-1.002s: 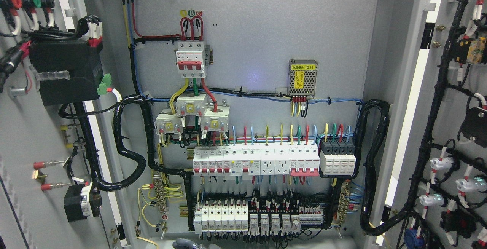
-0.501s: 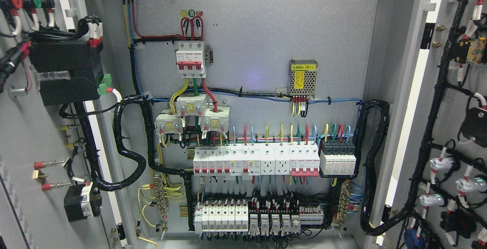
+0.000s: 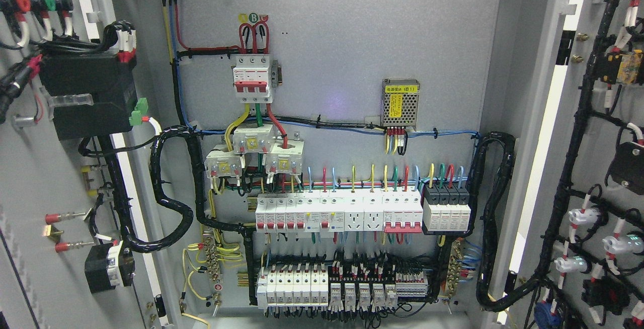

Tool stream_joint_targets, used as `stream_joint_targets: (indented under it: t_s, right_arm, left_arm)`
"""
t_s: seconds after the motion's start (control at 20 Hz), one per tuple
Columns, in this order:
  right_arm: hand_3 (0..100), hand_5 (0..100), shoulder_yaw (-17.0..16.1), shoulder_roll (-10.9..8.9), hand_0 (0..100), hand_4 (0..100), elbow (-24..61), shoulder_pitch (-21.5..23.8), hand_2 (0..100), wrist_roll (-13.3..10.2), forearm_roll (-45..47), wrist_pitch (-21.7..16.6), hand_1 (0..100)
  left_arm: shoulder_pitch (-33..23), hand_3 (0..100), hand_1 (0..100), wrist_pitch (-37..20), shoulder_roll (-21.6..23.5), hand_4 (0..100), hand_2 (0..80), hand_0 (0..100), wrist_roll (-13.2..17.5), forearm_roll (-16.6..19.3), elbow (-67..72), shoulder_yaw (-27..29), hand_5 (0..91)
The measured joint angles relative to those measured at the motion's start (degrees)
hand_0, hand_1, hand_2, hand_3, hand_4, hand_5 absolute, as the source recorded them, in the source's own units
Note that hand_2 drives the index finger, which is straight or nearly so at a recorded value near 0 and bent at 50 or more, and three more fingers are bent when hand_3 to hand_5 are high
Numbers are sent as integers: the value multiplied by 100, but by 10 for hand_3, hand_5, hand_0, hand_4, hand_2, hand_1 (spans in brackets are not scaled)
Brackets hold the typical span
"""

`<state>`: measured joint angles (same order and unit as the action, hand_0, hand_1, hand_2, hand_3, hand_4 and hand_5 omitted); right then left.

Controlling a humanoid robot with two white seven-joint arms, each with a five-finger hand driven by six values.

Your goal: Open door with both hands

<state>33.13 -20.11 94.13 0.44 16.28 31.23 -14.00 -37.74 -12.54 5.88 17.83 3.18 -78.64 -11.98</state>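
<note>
We are looking straight into an electrical cabinet whose two doors both stand swung wide open. The left door [image 3: 45,268] fills the left edge of the frame, its inner face toward us, carrying a black box [image 3: 88,95] in the upper left and wired parts below it. The right door [image 3: 604,178] fills the right edge, its inner face strung with a black cable harness [image 3: 568,188] and small white fittings.

Between them, the grey back panel [image 3: 352,37] takes the middle of the frame. A red-and-white breaker [image 3: 253,78] sits in the upper centre, a small perforated power supply [image 3: 400,101] to its right, a row of white breakers [image 3: 339,213] across the lower middle, and a row of terminal blocks [image 3: 342,289] near the bottom edge. Thick black conduit [image 3: 171,193] loops from the left door into the cabinet.

Neither of our hands shows anywhere in the frame, so we cannot tell the state of the fingers.
</note>
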Motion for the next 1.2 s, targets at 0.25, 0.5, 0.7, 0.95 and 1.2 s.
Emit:
stream_joint_targets:
  t_s: [0.25,0.5,0.7,0.95,1.2]
  right_arm:
    - [0,0,-326,-337,107,0,248,646,0,41,-23,-424,0]
    - [0,0,-687,-651,107,0,433,1125,0,74,-28,-962,0]
    - [0,0,-960,-841,107,0,623,1462,0,75,-32,-1439,0]
    - [0,0,-1310,-1023,107,0,851,1706,0,79,-34,-1956,0]
    - [0,0,-1674,-1142,107,0,1081,1870,0,92,-34,-2472,0]
  left_arm:
    - [-150,0,0,-164,66,31,0,0,-12,-173,-911,70,0]
    - [-211,0,0,-245,118,31,0,0,-14,-473,-1611,210,0]
    - [-232,0,0,-642,155,31,0,0,-14,-628,-2054,342,0]
    - [-233,0,0,-1144,190,32,0,0,-14,-718,-2471,496,0]
    - [-194,0,0,-1548,213,31,0,0,-15,-758,-2756,608,0]
